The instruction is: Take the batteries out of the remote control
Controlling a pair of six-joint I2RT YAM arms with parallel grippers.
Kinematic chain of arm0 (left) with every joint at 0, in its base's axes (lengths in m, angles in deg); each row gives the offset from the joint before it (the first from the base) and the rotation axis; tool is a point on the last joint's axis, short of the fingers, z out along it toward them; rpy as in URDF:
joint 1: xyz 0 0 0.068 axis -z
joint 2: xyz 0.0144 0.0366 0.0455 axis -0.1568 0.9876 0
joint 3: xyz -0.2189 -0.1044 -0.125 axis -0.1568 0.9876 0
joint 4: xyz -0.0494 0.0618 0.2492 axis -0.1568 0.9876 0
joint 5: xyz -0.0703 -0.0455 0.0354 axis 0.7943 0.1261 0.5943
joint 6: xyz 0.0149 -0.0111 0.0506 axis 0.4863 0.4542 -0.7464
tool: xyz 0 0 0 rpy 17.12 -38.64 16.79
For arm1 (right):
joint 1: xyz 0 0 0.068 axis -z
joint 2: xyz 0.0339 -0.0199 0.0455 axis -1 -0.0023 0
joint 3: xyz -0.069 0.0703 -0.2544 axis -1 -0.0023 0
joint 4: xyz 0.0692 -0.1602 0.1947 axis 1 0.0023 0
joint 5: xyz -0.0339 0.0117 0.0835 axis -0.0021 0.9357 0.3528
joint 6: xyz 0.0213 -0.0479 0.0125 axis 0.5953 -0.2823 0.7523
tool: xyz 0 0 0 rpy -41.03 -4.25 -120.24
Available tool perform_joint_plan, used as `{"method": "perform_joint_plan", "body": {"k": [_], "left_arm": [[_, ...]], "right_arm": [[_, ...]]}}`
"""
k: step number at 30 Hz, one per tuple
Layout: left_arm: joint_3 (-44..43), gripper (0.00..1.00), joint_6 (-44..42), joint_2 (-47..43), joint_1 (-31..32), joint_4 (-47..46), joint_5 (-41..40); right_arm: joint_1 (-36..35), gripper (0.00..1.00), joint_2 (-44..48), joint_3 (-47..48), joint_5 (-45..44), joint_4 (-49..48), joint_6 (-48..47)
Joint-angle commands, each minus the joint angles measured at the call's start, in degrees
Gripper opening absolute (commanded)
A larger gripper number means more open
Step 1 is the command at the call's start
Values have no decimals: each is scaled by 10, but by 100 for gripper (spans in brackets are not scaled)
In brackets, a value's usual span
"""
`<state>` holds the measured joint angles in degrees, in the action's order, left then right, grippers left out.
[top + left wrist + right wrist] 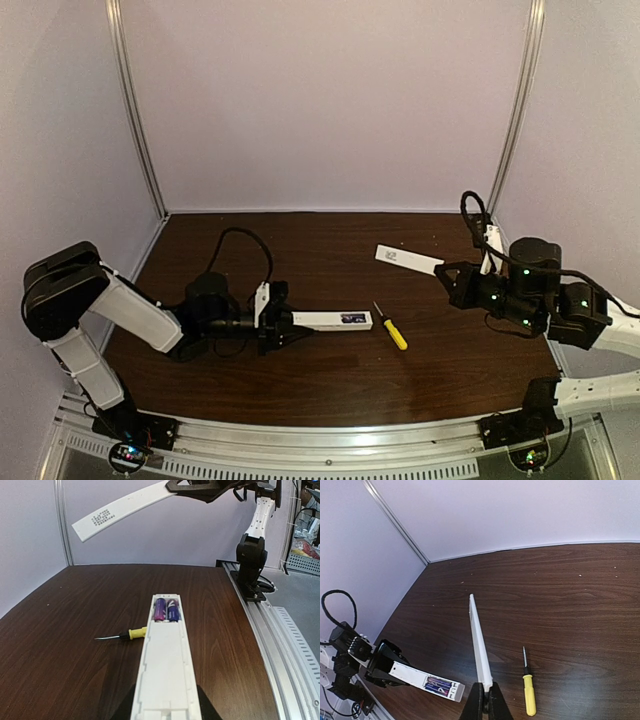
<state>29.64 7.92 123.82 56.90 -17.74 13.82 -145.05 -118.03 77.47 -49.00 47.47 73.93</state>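
Left side: left gripper (283,322) is clamped on the near end of the remote control (332,320), holding it roughly level and pointing right. I can't tell whether its far end touches the desk (300,250).

Remote's far end: the bay is uncovered and faces up. Both batteries (166,610) sit side by side in it, purple-blue, not yet lifted.

Just right of the remote tip: a yellow-handled screwdriver (392,328) lies flat on the desk, apart from the remote.

Further right and back: the white battery cover (479,640) is raised off the desk and pinched at one end by the right gripper (485,700), whose jaws are closed tight on it.

Step in hand, as I read it: cover off, cells next. To do it well:
- Set the cover down at the back right, well apart from the remote and screwdriver, before reaching in.
- Left grip should hold firm and level so the bay stays up.
- The right gripper should come in from above the open end and take one cell at a time, lifting the end away from the spring first.
- The cells are small and round. Expect rolling once they are out, so place them rather than drop them.
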Motion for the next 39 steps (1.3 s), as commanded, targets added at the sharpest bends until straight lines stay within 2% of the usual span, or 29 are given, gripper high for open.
{"method": "perform_joint_plan", "body": {"k": [1,5,9,17,31,39], "left_arm": [[7,0,2,-7,-7,-50,-4],[9,0,4,-8,-9,-55,0],[10,0,6,-8,-9,-59,0],[11,0,14,-5,-9,-65,-2],[3,0,19,5,-9,-59,4],[4,0,17,4,-9,-56,6]], "right_arm": [[7,0,14,9,-85,65,9],[13,0,23,-10,-102,79,29],[27,0,16,-35,-80,73,48],[150,0,1,-91,155,19,50],[285,0,-41,-155,344,-61,30],[324,0,-58,-179,391,-94,31]]}}
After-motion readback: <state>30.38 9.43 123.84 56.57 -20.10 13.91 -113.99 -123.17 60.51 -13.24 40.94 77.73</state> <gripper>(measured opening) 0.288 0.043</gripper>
